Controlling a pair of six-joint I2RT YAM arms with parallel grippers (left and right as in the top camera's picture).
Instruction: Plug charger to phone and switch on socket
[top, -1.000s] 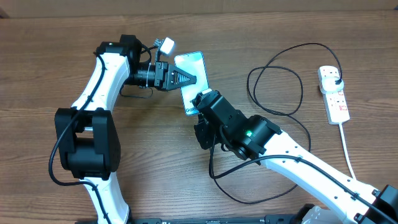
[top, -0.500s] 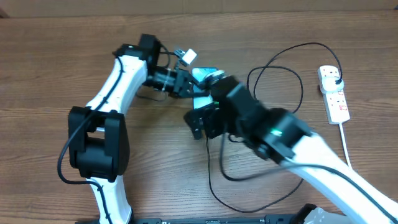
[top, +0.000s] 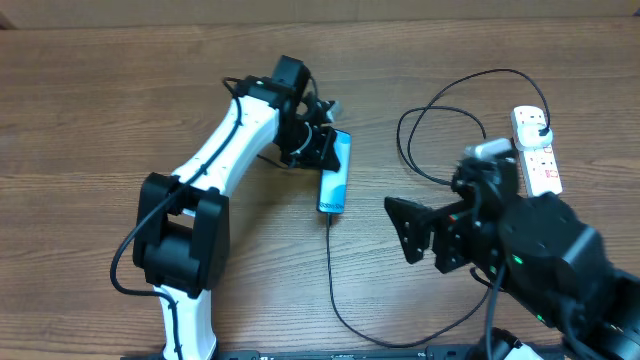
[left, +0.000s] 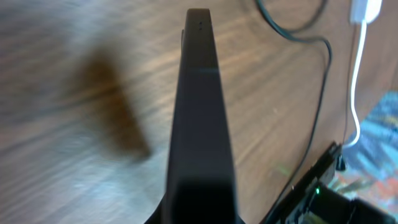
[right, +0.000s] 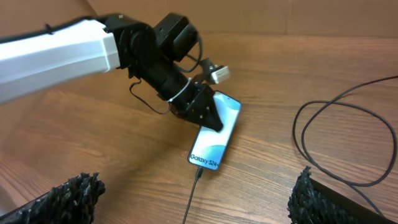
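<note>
The phone (top: 335, 172), its screen blue, is held tilted above the table with my left gripper (top: 322, 150) shut on its upper end. The left wrist view shows the phone (left: 199, 93) edge-on as a dark slab between the jaws of that gripper (left: 200, 211). The charger (top: 332, 280) is a thin black cable whose tip (right: 199, 172) sits in the phone's (right: 214, 134) lower end. It loops right to a white plug (top: 541, 126) in the white socket (top: 540, 165). My right gripper (top: 400, 230) stands wide open and empty, right of the phone and apart from it; in its own view that gripper (right: 193, 205) faces the phone.
The cable's big loop (top: 445, 130) lies between the phone and the socket. A thick white cord (top: 560, 250) runs from the socket toward the table's front edge. My left arm (top: 230, 140) stretches across the left half of the wooden table.
My right gripper has opened, let go of the cable tip and drawn back to the right. My left arm has swung right with the phone, now cabled at its lower end.
</note>
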